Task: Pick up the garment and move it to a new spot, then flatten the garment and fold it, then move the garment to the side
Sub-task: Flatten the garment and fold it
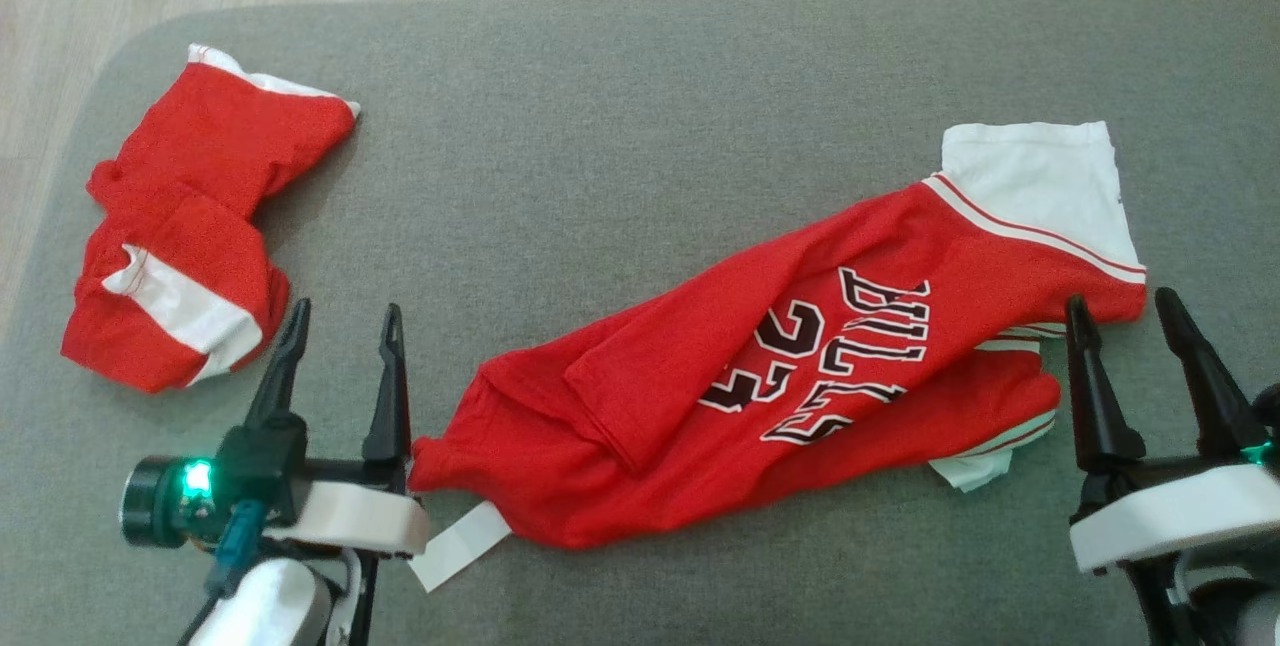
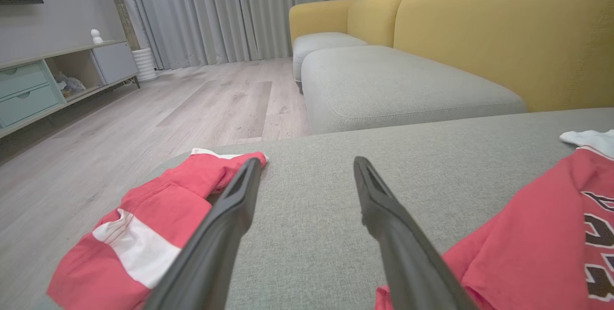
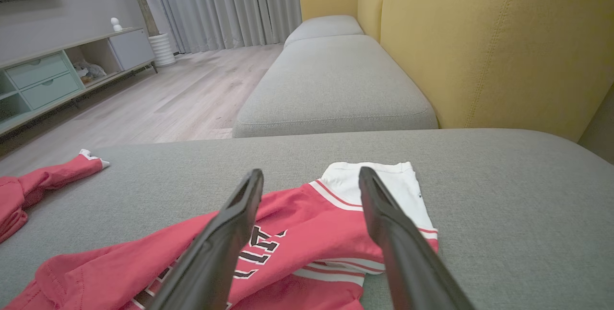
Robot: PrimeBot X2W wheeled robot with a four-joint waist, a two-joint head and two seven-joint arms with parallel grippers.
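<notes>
1. The red jersey [image 1: 780,366] lies right of centre on the grey cushion [image 1: 640,106], rumpled and partly lapped over itself, with its lettering up. Its long axis runs from near left to far right. A white panel [image 1: 1030,176] forms the far-right end, and a white label [image 1: 455,546] pokes out at the near-left end.
2. The left gripper [image 1: 346,308] stands just beside that near-left end with its jaws spread wide and nothing between them. The jersey lies to its right.
3. The right gripper [image 1: 1122,298] stands at the right end, jaws equally wide and empty. The cloth's edge is just to its left.
4. Each arm is nearer one end, so flattening likely calls for a grip at each end and a pull along the axis.
5. The head view gives the jersey's whole length. The left wrist view shows bare cushion between its fingers, with the jersey to the right. The right wrist view shows cloth beneath its fingers.
6. A second red garment [image 1: 190,216] sits bunched at the far left, well apart from the jersey. Beyond the cushion are a wooden floor [image 2: 144,118] and a yellow sofa back [image 3: 479,51].
</notes>
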